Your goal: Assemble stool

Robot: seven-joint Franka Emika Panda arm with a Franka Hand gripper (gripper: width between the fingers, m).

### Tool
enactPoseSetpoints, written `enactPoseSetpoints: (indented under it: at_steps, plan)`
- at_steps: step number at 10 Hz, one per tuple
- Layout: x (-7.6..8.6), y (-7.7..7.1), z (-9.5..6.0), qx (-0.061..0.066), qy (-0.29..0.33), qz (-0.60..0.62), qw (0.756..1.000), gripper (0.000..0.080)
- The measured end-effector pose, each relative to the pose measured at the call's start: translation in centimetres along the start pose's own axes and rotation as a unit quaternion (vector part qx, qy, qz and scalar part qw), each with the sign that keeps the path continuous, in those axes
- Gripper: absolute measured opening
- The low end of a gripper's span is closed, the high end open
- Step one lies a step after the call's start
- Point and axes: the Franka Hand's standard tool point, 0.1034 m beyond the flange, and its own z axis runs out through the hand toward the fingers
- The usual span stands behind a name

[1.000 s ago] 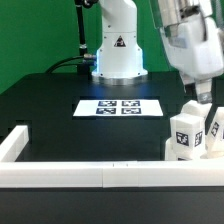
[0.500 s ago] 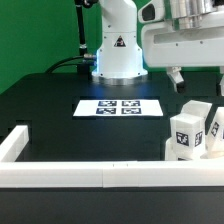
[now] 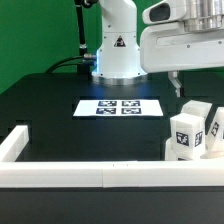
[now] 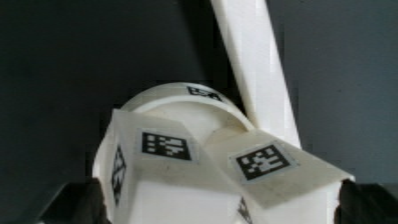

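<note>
**Arm raised above the stool parts at the table's edge**

Exterior view, left to right: the border rail (image 3: 60, 172) runs along the near side of the black table (image 3: 50, 110); the marker board (image 3: 119, 107) lies flat before the robot base (image 3: 118, 50); the gripper (image 3: 178, 85) hangs above the stool parts, touching none of them, its opening impossible to judge. The legs (image 3: 187, 131) stand just inside the rail at the exterior view's right. Wrist view: tagged legs (image 4: 258, 160) rest against the seat (image 4: 178, 100), beside the rail (image 4: 254, 60)
</note>
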Motion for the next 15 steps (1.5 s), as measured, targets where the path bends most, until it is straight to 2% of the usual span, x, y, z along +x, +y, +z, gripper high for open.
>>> enactPoseSetpoints:
  at_steps: [2, 4, 5, 6, 8, 9, 10, 11, 12, 13, 15]
  plan:
    - [0.1, 0.2, 0.0, -0.005, -0.001, -0.079, 0.997, 0.0649]
    - [0.2, 0.4, 0.3, -0.024, -0.025, -0.260, 0.965, 0.0649]
    - [0.3, 0.0, 0.3, -0.028, -0.036, -0.316, 0.948, 0.0649]
    - [0.7, 0.2, 0.1, -0.028, -0.019, -0.337, 0.941, 0.0649]
    - [0.7, 0.8, 0.2, -0.035, -0.024, -0.395, 0.918, 0.0649]
    - [1.0, 1.1, 0.1, -0.039, -0.025, -0.442, 0.896, 0.0649]
    - [1.6, 1.7, 0.2, -0.047, -0.022, -0.509, 0.859, 0.0649]
    - [1.8, 2.1, 0.6, -0.050, -0.025, -0.522, 0.851, 0.0649]
    - [1.7, 2.1, 1.0, -0.050, -0.028, -0.519, 0.853, 0.0649]
    - [1.4, 2.0, 1.3, -0.050, -0.030, -0.501, 0.864, 0.0649]
    - [1.0, 1.7, 1.9, -0.051, -0.034, -0.490, 0.869, 0.0649]
